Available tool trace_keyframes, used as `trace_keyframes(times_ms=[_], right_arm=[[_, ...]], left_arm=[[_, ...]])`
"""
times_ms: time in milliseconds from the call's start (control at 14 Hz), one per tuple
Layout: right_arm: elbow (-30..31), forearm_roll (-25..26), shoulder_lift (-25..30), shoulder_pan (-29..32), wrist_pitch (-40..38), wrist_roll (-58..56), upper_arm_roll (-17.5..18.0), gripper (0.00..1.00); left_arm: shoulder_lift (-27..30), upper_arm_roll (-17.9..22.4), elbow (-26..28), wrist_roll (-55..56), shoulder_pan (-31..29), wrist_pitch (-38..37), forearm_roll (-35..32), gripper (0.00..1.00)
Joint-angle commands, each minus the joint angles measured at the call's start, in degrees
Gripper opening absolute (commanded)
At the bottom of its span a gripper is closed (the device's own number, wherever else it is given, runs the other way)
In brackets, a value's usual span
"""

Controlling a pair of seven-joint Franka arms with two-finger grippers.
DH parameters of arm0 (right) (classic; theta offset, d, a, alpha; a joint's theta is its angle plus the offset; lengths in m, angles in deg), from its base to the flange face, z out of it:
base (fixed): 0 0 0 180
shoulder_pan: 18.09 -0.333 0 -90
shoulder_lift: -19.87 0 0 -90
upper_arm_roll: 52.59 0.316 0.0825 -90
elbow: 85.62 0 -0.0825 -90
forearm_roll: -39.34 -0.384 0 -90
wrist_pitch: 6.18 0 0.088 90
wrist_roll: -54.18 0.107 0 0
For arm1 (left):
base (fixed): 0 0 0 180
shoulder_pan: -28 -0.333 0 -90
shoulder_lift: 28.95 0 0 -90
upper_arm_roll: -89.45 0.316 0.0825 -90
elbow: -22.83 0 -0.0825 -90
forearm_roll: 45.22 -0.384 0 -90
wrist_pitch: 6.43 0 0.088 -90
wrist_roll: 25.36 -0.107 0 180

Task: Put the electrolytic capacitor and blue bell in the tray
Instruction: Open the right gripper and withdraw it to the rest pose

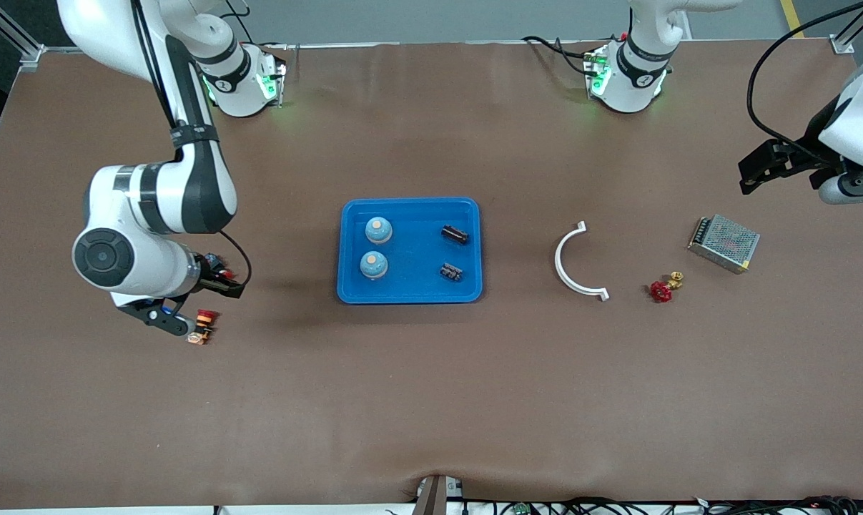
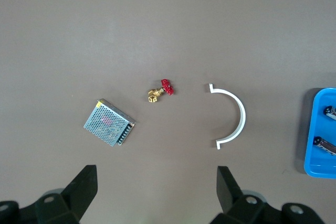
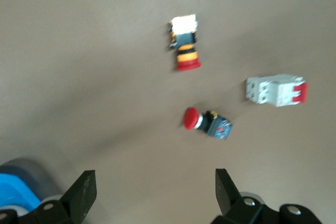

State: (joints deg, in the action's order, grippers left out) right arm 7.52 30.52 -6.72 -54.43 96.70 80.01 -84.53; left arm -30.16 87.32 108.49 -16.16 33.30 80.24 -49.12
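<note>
Meanwhile tray (image 1: 410, 295) carries two bells, two capacitors — white arc (image 1: 570, 266), red valve (image 1: 663, 289), mesh box (image 1: 723, 243) beside; both end effectors — left (image 2: 156, 190), right (image 3: 155, 192) — released, empty.

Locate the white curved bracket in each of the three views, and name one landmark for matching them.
Front view: the white curved bracket lies on the table between the blue tray and the red-handled valve.
Left wrist view: the bracket lies between the valve and the tray's edge.
Right wrist view: not in it.
Shared landmark: the blue tray, a corner of which shows in the right wrist view too.
</note>
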Motion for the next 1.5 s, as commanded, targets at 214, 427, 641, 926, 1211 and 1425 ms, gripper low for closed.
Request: trace_keyframes(times_ms=[214,427,641,926,1211,1425], right_arm=[[-5.7,0.9,1.8,-0.1,-6.0,-16.8,-8.4,1.0],[-11.3,0.2,2.2,9.1,-11.4,-23.4,-4.5,1.0],[-16.8,1.8,4.3,30.0,-17.0,-25.2,16.6,1.0],[-16.6,4.2,6.8,37.3,-17.2,-25.2,24.2,1.0],[-16.5,4.8,10.1,36.5,-18.2,-24.4,24.1,1.0],[-15.8,4.7,14.9,37.3,-20.0,-23.6,24.6,1.0]], left_arm=[[-0.1,0.0,-0.2,-0.7,0.0,0.7,0.9,1.0],[0.2,0.0,-0.1,-0.9,-0.1,0.3,1.0,1.0],[0.4,0.0,-0.2,-1.1,-0.2,0.1,1.0,1.0],[0.5,0.0,-0.2,-1.0,-0.2,-0.2,1.0,1.0],[0.7,0.0,-0.1,-1.0,-0.2,-0.4,1.1,1.0],[0.7,0.0,-0.1,-1.0,-0.2,-0.5,1.1,1.0]])
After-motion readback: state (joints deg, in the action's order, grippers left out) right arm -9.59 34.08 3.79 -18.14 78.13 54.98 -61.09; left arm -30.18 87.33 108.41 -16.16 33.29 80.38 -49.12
